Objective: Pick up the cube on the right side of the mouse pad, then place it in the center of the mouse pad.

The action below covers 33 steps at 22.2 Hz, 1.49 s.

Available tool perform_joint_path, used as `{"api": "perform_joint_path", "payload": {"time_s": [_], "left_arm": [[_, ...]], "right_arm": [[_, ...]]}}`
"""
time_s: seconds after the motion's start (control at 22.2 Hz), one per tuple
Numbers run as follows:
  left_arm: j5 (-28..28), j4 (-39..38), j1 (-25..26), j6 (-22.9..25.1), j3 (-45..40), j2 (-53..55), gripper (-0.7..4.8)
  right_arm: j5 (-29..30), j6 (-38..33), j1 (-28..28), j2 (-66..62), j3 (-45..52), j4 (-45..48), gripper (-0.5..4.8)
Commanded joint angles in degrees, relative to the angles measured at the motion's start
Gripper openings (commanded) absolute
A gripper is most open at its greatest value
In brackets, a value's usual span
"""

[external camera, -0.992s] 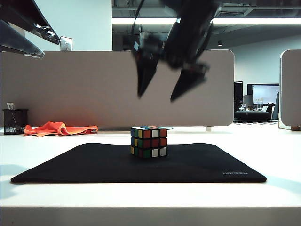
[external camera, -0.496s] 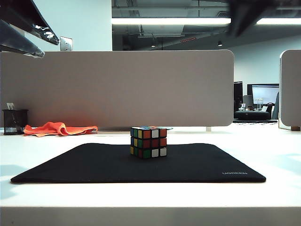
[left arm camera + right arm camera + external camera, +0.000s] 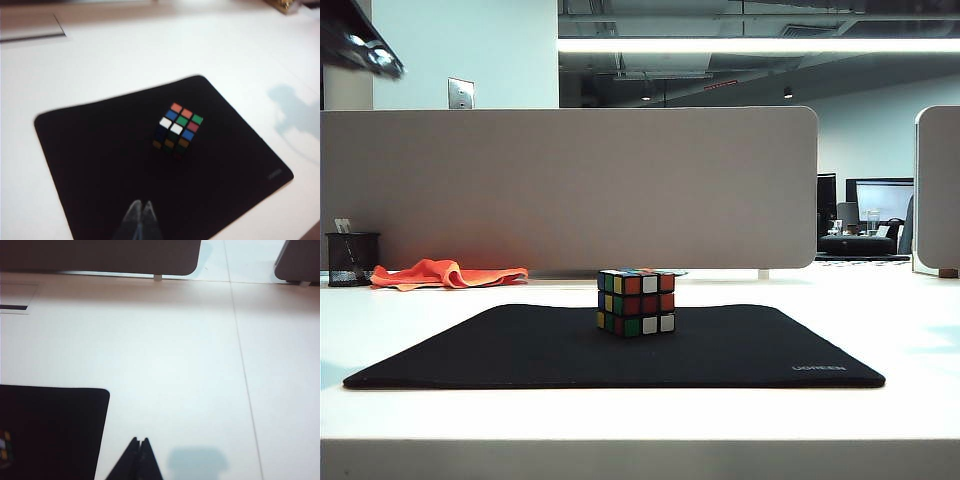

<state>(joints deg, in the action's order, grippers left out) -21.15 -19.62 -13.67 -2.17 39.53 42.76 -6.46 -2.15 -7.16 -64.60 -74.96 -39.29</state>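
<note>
The cube (image 3: 636, 301), a scrambled 3x3 puzzle with black edges, rests alone near the middle of the black mouse pad (image 3: 520, 350). My left gripper (image 3: 141, 204) is shut and empty, hovering high above the mouse pad (image 3: 100, 150), well clear of the cube (image 3: 177, 130). In the exterior view it shows only as a blurred dark tip (image 3: 388, 65) at the top left corner. My right gripper (image 3: 139, 440) is shut and empty over the white table beside a corner of the mouse pad (image 3: 50, 430). A sliver of the cube (image 3: 5, 446) shows there.
A grey partition (image 3: 570, 190) runs behind the table, and a second panel (image 3: 938, 190) stands at the far right. An orange cloth (image 3: 445, 272) and a black mesh pen cup (image 3: 350, 258) sit at the back left.
The right gripper, open above the cube a second ago, rose out of the exterior view and shut. The left gripper's two spread fingers closed and drew up into the corner. The cube stayed put.
</note>
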Motion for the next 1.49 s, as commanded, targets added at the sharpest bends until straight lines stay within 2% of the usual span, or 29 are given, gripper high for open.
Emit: {"api": "perform_joint_path", "payload": {"time_s": [0.05,0.18,0.5,0.68,0.9,1.04,1.17,1.26,1.35,1.49], "left_arm": [[2.36,-1.88,-0.13,0.22,0.33,-3.48,-0.06],[5.60,-5.70,-0.46,0.24,0.31,-8.41,-0.06],[10.03,-11.04,-0.46,0.22,0.28,-16.68,-0.06],[11.37,-13.79,-0.48,0.22,-0.35,-20.83,-0.06],[12.00,-13.57,-0.48,0.09,-4.81,-26.47,-0.06],[12.57,-8.81,-0.46,-0.48,-11.45,-31.45,-0.06],[12.28,-4.07,-0.46,-2.12,-15.28,-32.59,-0.06],[12.31,0.31,-0.46,-4.66,-19.37,-32.65,-0.06],[14.19,5.92,-0.44,-9.99,-24.13,-32.65,-0.06],[17.46,10.12,-0.46,-10.19,-27.04,-32.68,-0.06]], "right_arm": [[0.15,-0.44,-0.17,4.50,5.25,2.67,0.08],[2.43,-0.90,-0.20,11.13,13.00,3.54,0.08],[2.51,-1.07,-1.25,23.30,24.44,4.90,0.08],[2.49,-1.07,-1.33,30.64,30.56,7.69,0.08],[2.29,-1.07,-1.33,40.00,37.11,9.79,0.09],[2.45,-1.07,-1.31,46.14,42.60,9.51,0.56],[3.91,-2.43,-1.31,47.47,45.64,9.66,0.54],[3.78,-6.47,-1.31,47.50,49.03,13.97,0.54],[3.41,-8.81,-1.31,47.50,53.88,23.63,0.53],[3.39,-8.44,-1.31,47.52,56.59,28.02,0.53]]}}
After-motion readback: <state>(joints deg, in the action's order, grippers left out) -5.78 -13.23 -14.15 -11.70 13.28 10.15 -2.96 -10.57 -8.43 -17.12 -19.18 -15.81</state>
